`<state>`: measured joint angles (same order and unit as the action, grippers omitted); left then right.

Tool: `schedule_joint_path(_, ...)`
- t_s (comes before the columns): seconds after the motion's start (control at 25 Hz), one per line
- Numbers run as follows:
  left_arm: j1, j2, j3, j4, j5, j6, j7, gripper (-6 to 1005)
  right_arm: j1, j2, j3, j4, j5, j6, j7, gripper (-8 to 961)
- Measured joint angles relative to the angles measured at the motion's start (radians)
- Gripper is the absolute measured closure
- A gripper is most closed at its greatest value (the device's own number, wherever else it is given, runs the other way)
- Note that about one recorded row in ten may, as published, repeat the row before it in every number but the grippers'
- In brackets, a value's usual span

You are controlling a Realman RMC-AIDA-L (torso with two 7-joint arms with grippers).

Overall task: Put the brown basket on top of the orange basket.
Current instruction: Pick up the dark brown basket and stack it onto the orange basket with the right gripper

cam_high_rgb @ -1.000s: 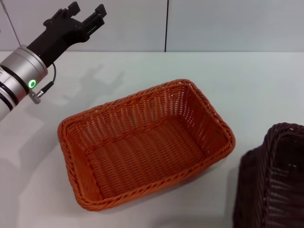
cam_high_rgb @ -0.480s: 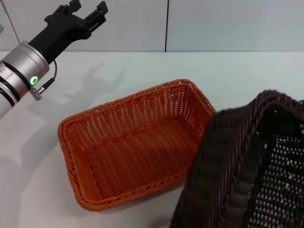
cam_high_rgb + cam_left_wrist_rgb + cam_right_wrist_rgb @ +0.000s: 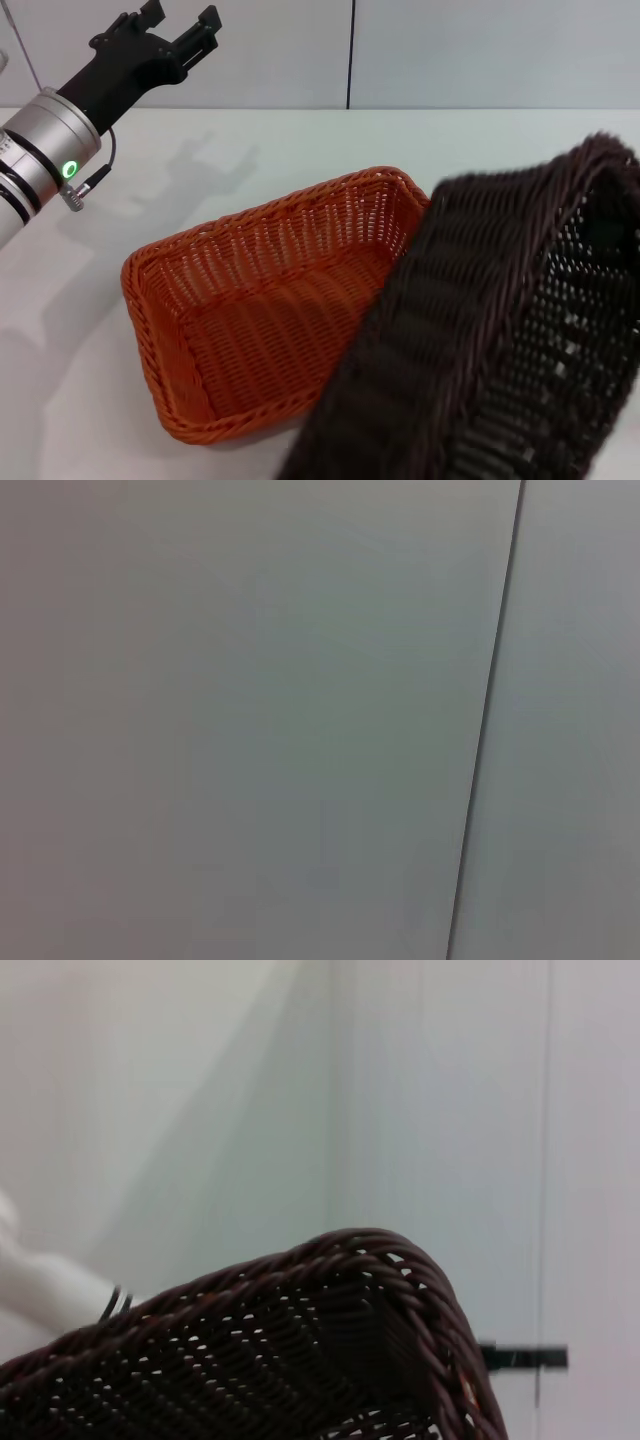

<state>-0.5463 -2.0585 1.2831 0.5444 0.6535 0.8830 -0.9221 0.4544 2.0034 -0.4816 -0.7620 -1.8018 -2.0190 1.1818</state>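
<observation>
Fingers of the left gripper (image 3: 182, 28) spread empty over the table's (image 3: 520, 150) far-left corner — right's unseen — brown basket (image 3: 500, 340) has swung up, tilted, overlapping orange basket (image 3: 290, 310); placement near.

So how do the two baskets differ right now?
Colour: the orange basket is bright orange, the brown basket almost black. Pose: the orange basket sits flat on the white table, opening up; the brown basket is raised and steeply tilted. Visibility: the orange basket shows nearly whole, while the brown basket runs off the head view's edge and covers the orange one's right end. Both are rectangular woven baskets with braided rims.
</observation>
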Motion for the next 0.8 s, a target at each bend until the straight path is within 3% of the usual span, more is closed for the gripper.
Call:
schedule_joint_path(0.2,0.000,0.000,0.000,0.000,0.004,-0.007,0.001,186,-0.017,0.025,0.013,0.101,0.067,0.013,-0.094,807)
schedule_joint_path(0.56,-0.029,0.000,0.007,-0.040,0.004,-0.024,0.002,186,-0.011,0.033,0.025,0.434,0.163,0.038,-0.332,806)
schedule_joint_path(0.8,-0.047,0.001,0.010,-0.055,0.005,-0.036,0.010,186,-0.020,0.069,0.040,0.550,0.231,0.071,-0.400,806)
